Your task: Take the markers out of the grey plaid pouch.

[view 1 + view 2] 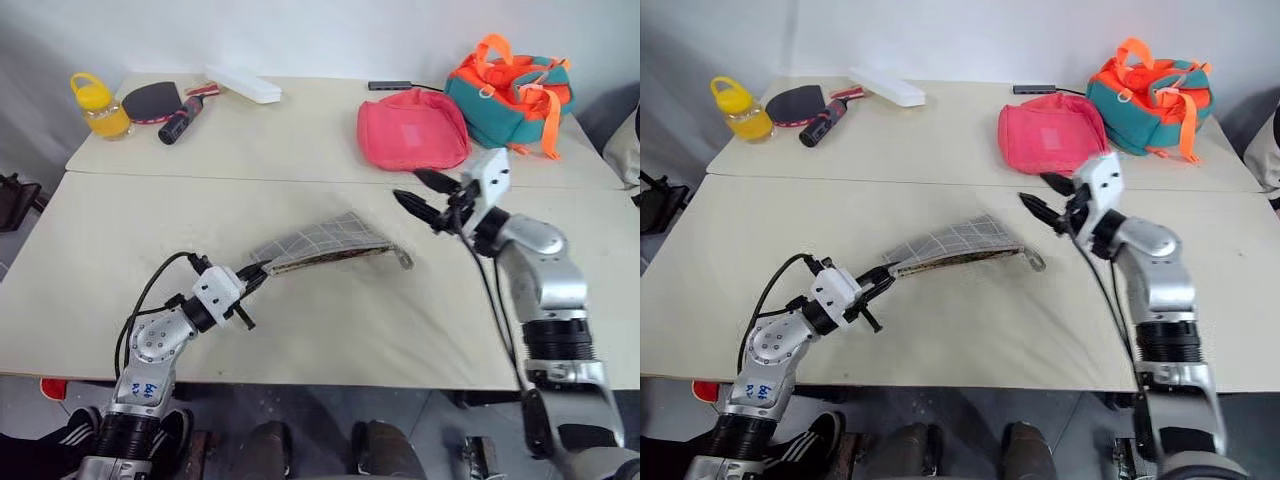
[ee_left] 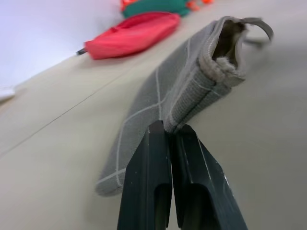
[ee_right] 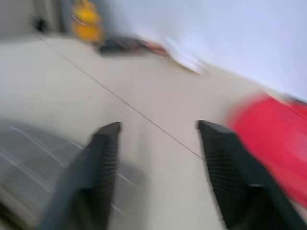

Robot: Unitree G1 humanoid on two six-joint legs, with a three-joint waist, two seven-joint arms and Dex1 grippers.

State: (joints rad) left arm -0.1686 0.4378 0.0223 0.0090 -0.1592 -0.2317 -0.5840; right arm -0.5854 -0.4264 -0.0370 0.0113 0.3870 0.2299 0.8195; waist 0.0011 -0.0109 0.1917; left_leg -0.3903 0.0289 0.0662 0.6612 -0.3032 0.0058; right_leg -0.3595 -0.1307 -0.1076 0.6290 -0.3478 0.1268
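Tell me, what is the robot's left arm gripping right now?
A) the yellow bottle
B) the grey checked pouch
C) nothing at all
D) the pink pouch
B: the left gripper has its jaws pinched shut on one end of the grey checked pouch, lifting it off the table, while the pink pouch and yellow bottle lie untouched farther back.
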